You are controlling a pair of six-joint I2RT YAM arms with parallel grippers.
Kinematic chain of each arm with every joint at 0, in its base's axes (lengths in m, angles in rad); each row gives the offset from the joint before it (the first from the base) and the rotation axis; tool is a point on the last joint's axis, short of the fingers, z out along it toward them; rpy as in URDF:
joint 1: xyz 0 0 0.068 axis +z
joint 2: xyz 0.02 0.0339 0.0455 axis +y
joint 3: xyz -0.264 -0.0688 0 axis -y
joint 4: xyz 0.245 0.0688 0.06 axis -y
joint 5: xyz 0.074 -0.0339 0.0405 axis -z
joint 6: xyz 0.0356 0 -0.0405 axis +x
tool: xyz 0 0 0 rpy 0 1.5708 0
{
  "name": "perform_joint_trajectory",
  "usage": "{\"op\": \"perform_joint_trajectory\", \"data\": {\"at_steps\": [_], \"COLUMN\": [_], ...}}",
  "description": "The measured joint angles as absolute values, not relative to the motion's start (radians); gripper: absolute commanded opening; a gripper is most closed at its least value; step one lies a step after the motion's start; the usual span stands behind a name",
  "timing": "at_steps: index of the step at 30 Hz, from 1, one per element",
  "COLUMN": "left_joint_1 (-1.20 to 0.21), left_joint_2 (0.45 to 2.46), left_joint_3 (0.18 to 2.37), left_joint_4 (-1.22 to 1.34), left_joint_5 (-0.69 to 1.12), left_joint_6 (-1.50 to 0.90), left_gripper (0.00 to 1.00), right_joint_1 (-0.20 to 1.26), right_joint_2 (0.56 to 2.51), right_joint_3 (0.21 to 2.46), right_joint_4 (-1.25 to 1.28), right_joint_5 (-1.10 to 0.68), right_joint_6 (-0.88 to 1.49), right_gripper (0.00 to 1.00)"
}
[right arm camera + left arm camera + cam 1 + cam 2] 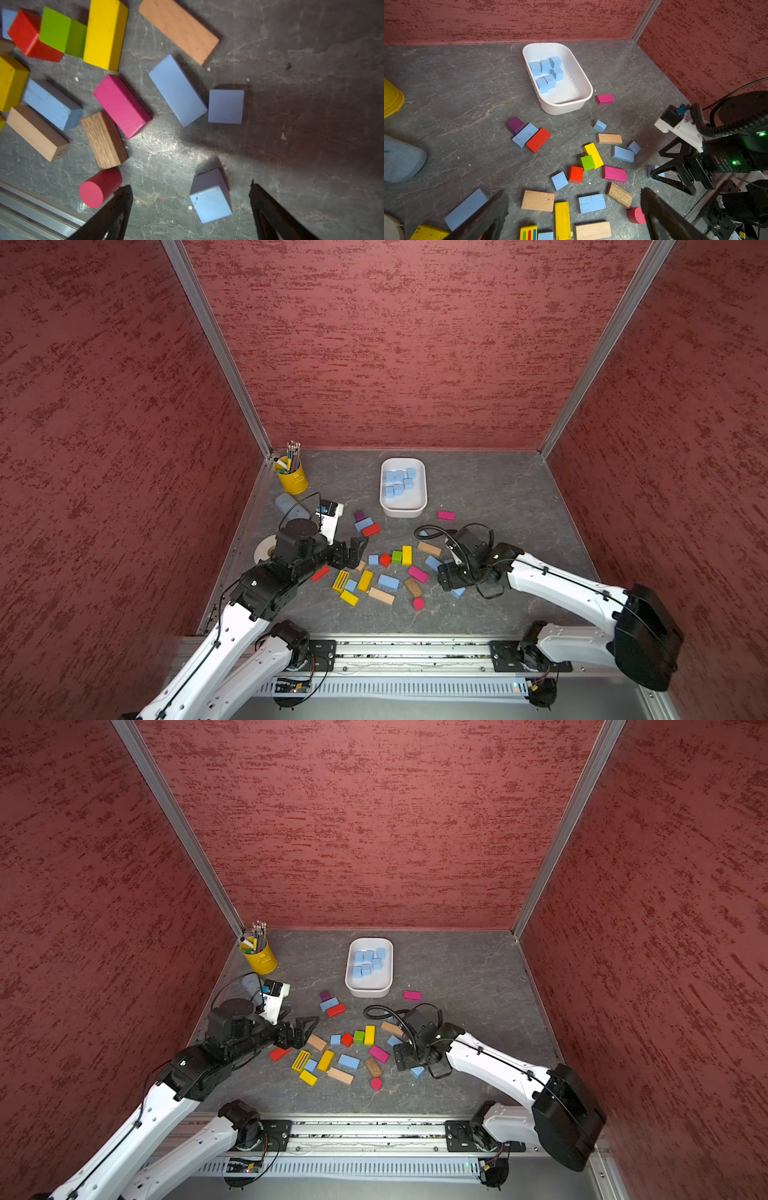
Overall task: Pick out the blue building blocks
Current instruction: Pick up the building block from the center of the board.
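right gripper poised over a stray blue cube

a small blue cube (211, 199), matte painted wood with crisp edges, lies clear of the others toward the bench's near edge. the right gripper (189, 185) hangs over it, jaws spread wide and empty, likely lined up to straddle it. more blue blocks (388, 582) lie in the mixed heap (406, 555) mid-bench. several blue cubes (400, 481) sit in the smooth white tray (402, 512) near the far edge. the left gripper (358, 548) hovers fully spread, empty.

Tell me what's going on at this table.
Two robot arms are sorting blue blocks into the white tray, which holds several blue cubes. The right gripper is open with a lone blue cube between its fingers, not gripped. The left gripper hangs open by the mixed pile.
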State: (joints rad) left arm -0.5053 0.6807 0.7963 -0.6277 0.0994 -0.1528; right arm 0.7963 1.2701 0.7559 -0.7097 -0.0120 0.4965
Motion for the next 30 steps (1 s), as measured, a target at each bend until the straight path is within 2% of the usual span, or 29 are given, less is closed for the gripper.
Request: {"op": "perform_joint_trajectory", "data": {"at_steps": [6,17,27,30], "left_joint_1": [-0.506,-0.505,-0.505,-0.505], "left_joint_2": [0.682,0.689,0.689,0.689], "left_joint_3": [0.796,0.796,0.796,0.796], "left_joint_4": [-0.628,-0.628,-0.627,-0.627], "left_joint_5": [0.099,0.104,0.106,0.107], "left_joint_6": [-0.153,-0.153,-0.153,-0.153], "left_gripper": [0.99,1.00,0.99,1.00], "right_joint_1": [0.859,0.888,0.891,0.893], "right_joint_2": [1.327,1.379,1.411,1.428], "right_joint_3": [0.756,0.756,0.760,0.763], "right_joint_4": [-0.738,-0.792,-0.805,-0.805], "right_joint_5": [-0.003,0.045,0.076,0.078], "right_joint_6": [0.511,0.527,0.526,0.523], "right_gripper": [0.85,0.73,0.55,0.47]}}
